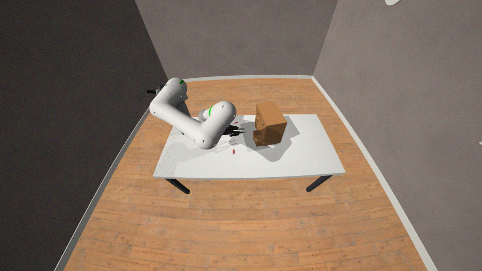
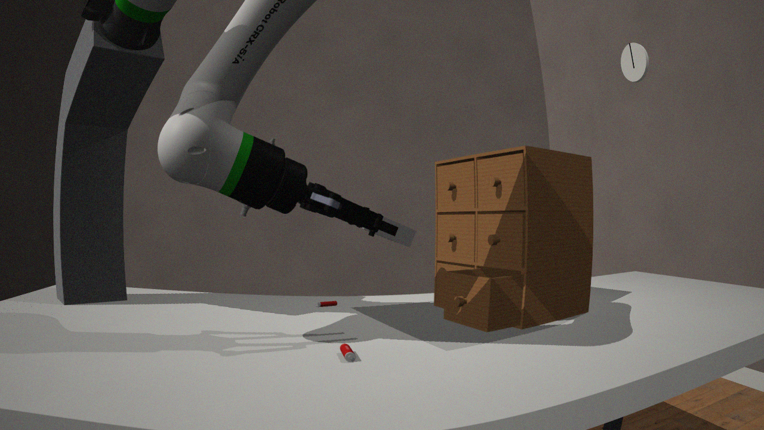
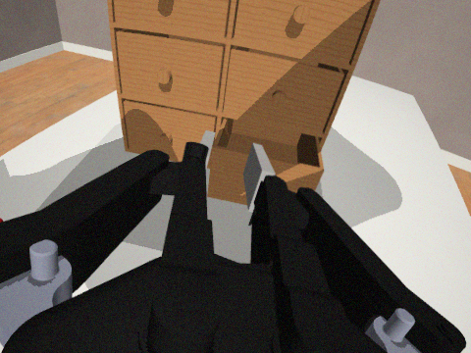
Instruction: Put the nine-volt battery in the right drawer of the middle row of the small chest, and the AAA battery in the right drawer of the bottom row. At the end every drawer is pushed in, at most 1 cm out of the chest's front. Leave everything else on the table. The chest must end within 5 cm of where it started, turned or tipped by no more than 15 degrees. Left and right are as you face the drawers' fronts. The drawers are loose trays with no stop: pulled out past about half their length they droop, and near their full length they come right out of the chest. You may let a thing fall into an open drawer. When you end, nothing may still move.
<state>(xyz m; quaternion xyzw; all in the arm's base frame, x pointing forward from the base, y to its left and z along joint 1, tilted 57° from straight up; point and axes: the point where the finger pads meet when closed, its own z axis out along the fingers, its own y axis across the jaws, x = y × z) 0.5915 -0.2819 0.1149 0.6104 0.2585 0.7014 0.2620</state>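
Observation:
The small wooden chest [image 1: 269, 111] [image 2: 558, 230] [image 3: 228, 41] stands upright. Its bottom right drawer [image 1: 258, 139] [image 2: 467, 291] [image 3: 228, 172] is pulled partly out; its floor is mostly hidden. The middle right drawer [image 2: 499, 254] [image 3: 260, 74] looks pushed in. My gripper [image 1: 243, 130] [image 2: 407, 235] [image 3: 230, 153] is slightly open, with nothing between its fingers, in front of the chest and above the height of the open drawer's rim. A thin red battery [image 1: 235, 122] [image 2: 327, 303] and a thicker red battery [image 1: 234, 151] [image 2: 346, 351] lie on the table; their types are unclear. No nine-volt battery is visible.
The white table [image 1: 303, 161] [image 2: 213, 384] carries the chest. The top right drawer [image 2: 493, 171], top left drawer [image 2: 453, 197] and middle left drawer [image 2: 453, 251] look flush. The bottom left drawer [image 3: 142, 127] also looks pushed in. The robot's grey pedestal [image 2: 93, 187] stands at the table's far end.

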